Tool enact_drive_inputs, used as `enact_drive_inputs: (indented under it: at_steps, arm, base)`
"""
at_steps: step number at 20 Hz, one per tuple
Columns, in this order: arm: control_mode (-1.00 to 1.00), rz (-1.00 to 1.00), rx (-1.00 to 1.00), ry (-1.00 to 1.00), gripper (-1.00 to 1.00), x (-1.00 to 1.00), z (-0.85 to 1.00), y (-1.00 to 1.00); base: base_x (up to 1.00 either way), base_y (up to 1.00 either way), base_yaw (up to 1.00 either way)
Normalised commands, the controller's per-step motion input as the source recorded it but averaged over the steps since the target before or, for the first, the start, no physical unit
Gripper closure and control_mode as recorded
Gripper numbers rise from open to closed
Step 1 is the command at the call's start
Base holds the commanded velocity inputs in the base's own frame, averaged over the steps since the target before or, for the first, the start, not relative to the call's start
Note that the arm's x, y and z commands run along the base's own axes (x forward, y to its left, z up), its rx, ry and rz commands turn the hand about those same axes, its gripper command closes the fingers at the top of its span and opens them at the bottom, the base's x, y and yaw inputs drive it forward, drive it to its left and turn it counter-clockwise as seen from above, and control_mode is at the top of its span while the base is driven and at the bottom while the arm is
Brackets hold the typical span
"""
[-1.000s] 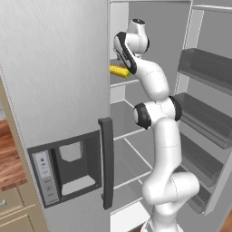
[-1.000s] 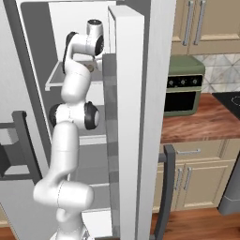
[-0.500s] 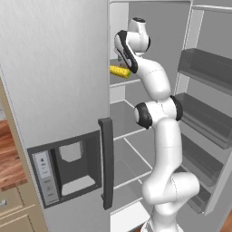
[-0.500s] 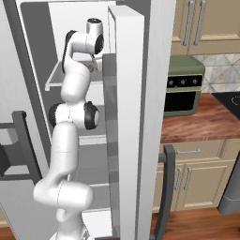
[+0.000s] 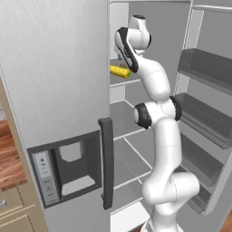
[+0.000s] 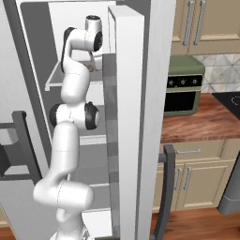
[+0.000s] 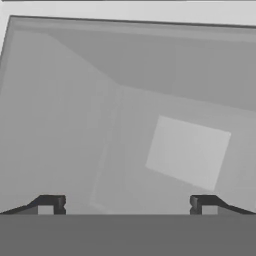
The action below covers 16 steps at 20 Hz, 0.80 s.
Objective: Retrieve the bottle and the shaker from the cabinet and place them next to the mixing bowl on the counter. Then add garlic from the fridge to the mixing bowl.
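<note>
Reaching into the fridge (image 5: 59, 90) upper shelf — tool (image 7: 125, 205) now spread wide, wider than a second ago, grasping nothing. Garlic not visible; yellow corn (image 5: 119, 71) just beside the wrist. Looks like pre-grasp for the garlic step.

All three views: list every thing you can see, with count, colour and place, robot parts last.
fridge: one, grey-silver, doors open, white shelves inside
dispenser panel: one, dark grey, low in the left door
handles: two, black, upright, one on each door
corn cob: one, yellow, on an upper shelf beside the arm
oven: one, olive green, on the counter right of the fridge
counter: one, reddish-brown, over tan drawers
wall cabinets: tan, above the oven
arm: one, white, dark joints, reaching to the upper shelf
gripper: one, dark tips wide apart, nothing between
</note>
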Motion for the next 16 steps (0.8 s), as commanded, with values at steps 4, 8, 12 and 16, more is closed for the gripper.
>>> enact_drive_inputs:
  at_steps: [4,8,12,16]
  arm:
    - [-1.0,0.0,0.0,0.24,-1.0,-0.34,0.21,0.0]
    - [-1.0,0.0,-0.01,0.14,-1.0,-0.54,0.1,0.08]
    - [-1.0,0.0,-0.03,0.01,-1.0,-0.18,0.0,0.33]
    - [-1.0,0.0,0.0,0.0,-1.0,0.0,-0.03,0.05]
  base:
    - [0.0,0.0,0.0]
    - [0.0,0.0,0.0]
    - [0.0,0.0,0.0]
    - [0.0,0.0,0.0]
